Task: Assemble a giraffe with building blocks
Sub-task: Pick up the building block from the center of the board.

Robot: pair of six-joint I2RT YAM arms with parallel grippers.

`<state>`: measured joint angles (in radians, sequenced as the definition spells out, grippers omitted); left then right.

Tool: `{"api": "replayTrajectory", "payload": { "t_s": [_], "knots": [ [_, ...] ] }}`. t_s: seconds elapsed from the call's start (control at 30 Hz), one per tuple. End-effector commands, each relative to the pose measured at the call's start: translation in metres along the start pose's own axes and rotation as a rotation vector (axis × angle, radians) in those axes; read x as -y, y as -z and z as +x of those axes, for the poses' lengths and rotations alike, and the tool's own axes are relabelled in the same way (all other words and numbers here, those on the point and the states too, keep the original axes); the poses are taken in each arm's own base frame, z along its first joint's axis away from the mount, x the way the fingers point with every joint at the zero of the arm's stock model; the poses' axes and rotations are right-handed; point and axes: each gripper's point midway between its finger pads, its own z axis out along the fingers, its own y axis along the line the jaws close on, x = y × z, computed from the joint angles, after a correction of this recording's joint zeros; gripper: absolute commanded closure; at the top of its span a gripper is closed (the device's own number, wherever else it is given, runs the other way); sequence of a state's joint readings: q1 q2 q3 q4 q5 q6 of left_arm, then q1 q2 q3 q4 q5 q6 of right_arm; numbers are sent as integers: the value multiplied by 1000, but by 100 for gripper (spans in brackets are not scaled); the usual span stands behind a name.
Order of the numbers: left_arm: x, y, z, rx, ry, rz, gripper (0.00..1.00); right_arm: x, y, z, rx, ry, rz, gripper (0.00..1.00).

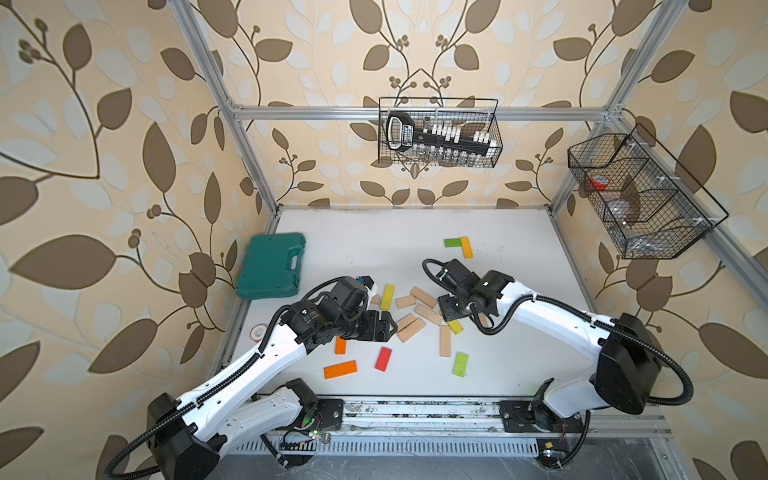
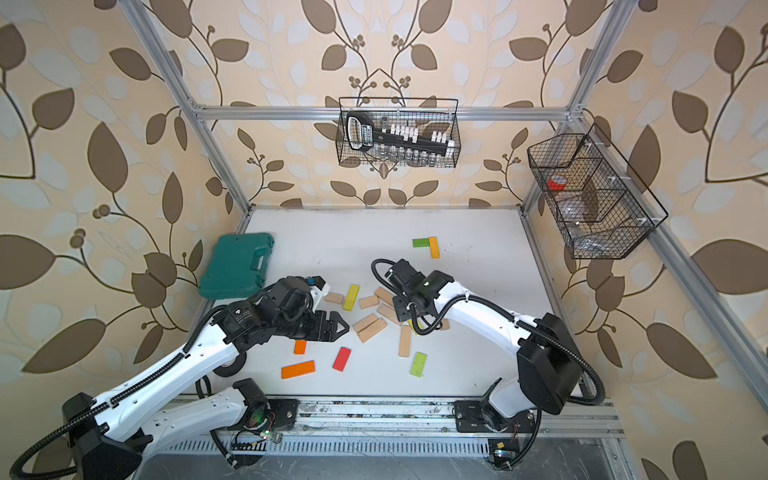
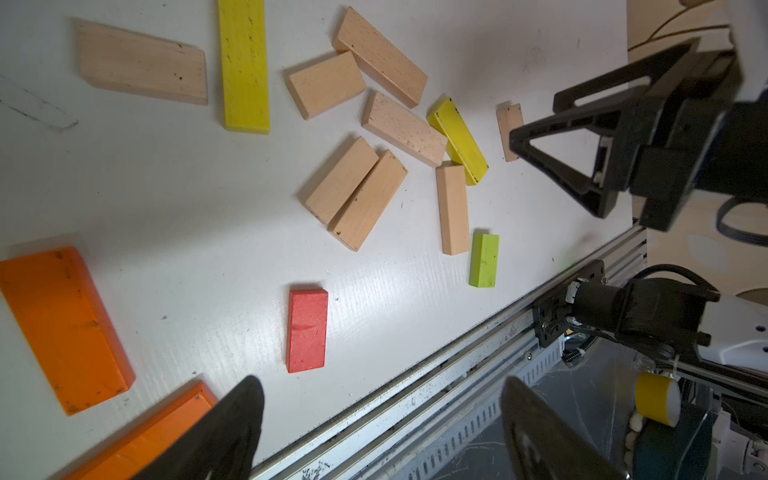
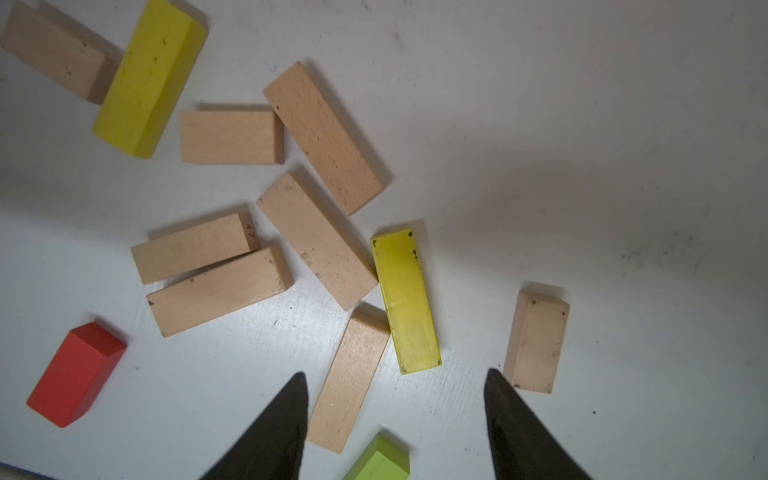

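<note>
The short yellow block [image 4: 405, 299] lies just ahead of my right gripper [image 4: 397, 386]. Its long axis runs nearly straight away from my tips, so I judge they would straddle its narrow width if I came forward. A beige plank [image 4: 349, 374] lies close alongside it, by one finger, perhaps touching it. My jaws stand moderately apart, holding nothing. My left gripper [image 3: 381, 384], spread wide and empty, is farther off.
</note>
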<state>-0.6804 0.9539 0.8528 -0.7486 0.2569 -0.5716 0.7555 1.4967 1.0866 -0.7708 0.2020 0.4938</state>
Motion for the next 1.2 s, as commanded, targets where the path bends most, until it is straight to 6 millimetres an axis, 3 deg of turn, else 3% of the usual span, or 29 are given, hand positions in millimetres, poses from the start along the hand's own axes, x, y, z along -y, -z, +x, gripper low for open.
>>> {"api": "replayTrajectory", "payload": {
  "t_s": [0.0, 0.13, 0.47, 0.9, 1.17],
  "knots": [
    [1, 5, 4, 2, 18, 9, 11, -2, -7, 7, 7, -49, -18, 43],
    [5, 4, 1, 8, 26, 16, 12, -3, -25, 22, -36, -39, -22, 47],
    [9, -9, 2, -16, 33, 22, 12, 1, -53, 36, -84, -10, 2, 47],
    [13, -17, -1, -29, 30, 20, 12, 17, -74, 32, -103, -38, 6, 50],
    [17, -21, -2, -36, 25, 23, 12, 16, -88, 37, -134, -27, 14, 54]
  ]
}}
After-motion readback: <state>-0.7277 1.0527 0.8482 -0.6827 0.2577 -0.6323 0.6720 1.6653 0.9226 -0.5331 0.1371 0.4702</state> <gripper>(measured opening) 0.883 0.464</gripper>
